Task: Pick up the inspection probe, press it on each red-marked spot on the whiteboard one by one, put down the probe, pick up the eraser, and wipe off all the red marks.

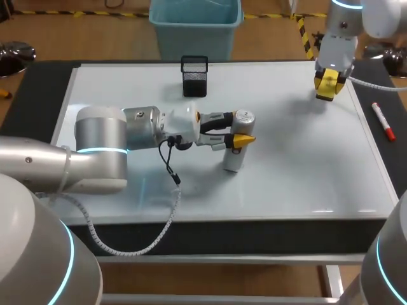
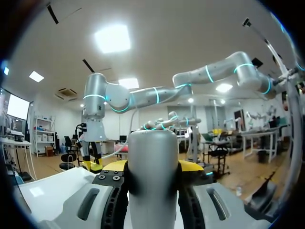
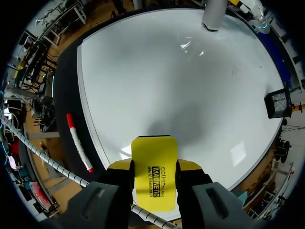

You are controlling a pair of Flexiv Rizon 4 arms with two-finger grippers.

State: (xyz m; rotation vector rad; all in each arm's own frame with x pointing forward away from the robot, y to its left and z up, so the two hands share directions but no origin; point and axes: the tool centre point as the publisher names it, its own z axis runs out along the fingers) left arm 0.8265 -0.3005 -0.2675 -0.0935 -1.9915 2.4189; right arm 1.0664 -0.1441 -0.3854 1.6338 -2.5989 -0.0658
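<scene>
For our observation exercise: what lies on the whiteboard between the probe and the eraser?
Only bare whiteboard separates the probe and the eraser, shown in head and right wrist views.

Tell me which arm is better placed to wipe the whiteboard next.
Right: the right gripper clamps the yellow eraser over the whiteboard; the left gripper is shut on the probe.

The left arm (image 1: 95, 149) is showing rounded silver-grey links, with a thin cyan light ring (image 1: 102, 151) glowing round its joint. A black cable (image 1: 170, 162) is looping off its white wrist, and a white spiral-wrapped hose (image 1: 127, 244) is hanging alongside. The left gripper (image 1: 238, 129) is wearing black finger mounts with small screws (image 2: 109, 177), grey slotted housings and yellow tips. The right arm (image 1: 346, 25) is showing the same silver and cyan, and the right gripper (image 1: 327, 86) is yellow-tipped too.
</scene>
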